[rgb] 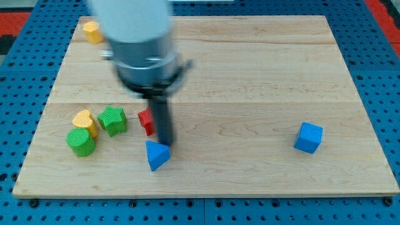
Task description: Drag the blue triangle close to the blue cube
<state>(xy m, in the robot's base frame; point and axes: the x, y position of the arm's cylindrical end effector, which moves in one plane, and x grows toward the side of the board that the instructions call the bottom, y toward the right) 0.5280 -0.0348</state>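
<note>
Touching blue triangle [157,154] near worktop [250,69] bottom edge with tip [166,145]; no jawed tool fitted. Barely started, blue cube [309,137] well apart toward right edge.

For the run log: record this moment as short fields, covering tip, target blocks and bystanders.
tip: my tip at the blue triangle's upper right edge
goal: blue cube, far toward the view's right, apart
beside rod: red block, partly hidden
left cluster: green block, yellow block, green cylinder
top left: yellow block
surface: wooden board
</note>
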